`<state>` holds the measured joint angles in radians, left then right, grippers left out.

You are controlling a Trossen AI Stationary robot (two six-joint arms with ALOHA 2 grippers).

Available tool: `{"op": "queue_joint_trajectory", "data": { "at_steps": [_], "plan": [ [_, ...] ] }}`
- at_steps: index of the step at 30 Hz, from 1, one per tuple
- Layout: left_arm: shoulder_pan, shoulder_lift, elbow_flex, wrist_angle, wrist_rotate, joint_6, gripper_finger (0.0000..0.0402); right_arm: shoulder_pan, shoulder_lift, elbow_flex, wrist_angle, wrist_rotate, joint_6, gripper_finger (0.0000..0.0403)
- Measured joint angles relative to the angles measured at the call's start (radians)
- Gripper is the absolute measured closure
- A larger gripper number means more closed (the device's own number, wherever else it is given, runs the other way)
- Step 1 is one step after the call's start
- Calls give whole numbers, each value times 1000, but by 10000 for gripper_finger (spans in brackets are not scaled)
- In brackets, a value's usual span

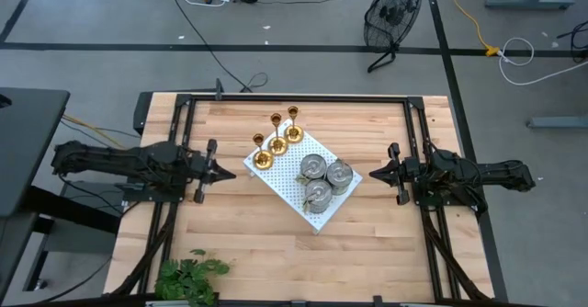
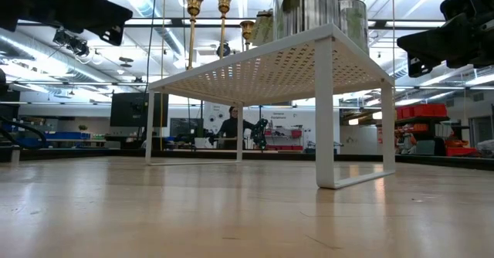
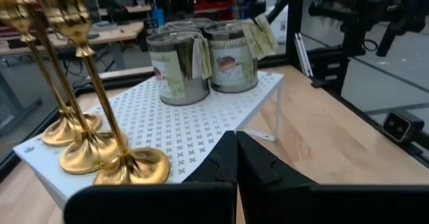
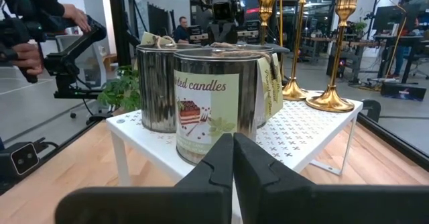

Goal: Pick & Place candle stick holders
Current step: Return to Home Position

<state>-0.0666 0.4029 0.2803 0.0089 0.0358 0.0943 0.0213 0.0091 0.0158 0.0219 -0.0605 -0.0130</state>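
Three brass candle stick holders [image 1: 277, 138] with round bases and thin stems stand on the far left part of a white perforated board [image 1: 296, 180] on legs. Three silver-grey candle tins [image 1: 323, 179] with paper labels stand on its right part. In the left wrist view the brass holders [image 3: 100, 158] are close and the tins [image 3: 201, 62] lie behind them. In the right wrist view the tins [image 4: 201, 103] are close. My left gripper [image 1: 230, 173] is shut, left of the board. My right gripper [image 1: 374, 173] is shut, right of the board. Both touch nothing.
A green leafy plant [image 1: 190, 278] lies at the table's near left edge. Black frame rails [image 1: 294, 98] run along the far edge and both sides. The wooden table top [image 1: 276, 243] shows bare wood in front of the board. A person stands in the room beyond [image 2: 229, 127].
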Motion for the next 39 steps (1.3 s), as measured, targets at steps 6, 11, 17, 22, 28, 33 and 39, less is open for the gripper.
{"op": "queue_joint_trajectory", "data": {
  "at_steps": [6,11,17,22,28,33,39],
  "plan": [
    [0,-54,-38,30,-24,2,401,0,0,0,0,0,0,387],
    [0,-120,-90,45,-39,-5,401,0,0,0,0,0,0,387],
    [4,-202,-127,47,-44,-5,401,0,0,0,0,0,0,387],
    [17,-235,-138,49,-43,-5,401,0,0,0,0,0,0,387],
    [32,-263,-140,48,-43,1,401,0,0,0,0,0,0,387],
    [43,-276,-143,48,-58,4,401,0,0,0,0,0,0,387],
    [42,-288,-192,104,-62,-9,401,0,0,0,0,0,0,387]
  ]
}}
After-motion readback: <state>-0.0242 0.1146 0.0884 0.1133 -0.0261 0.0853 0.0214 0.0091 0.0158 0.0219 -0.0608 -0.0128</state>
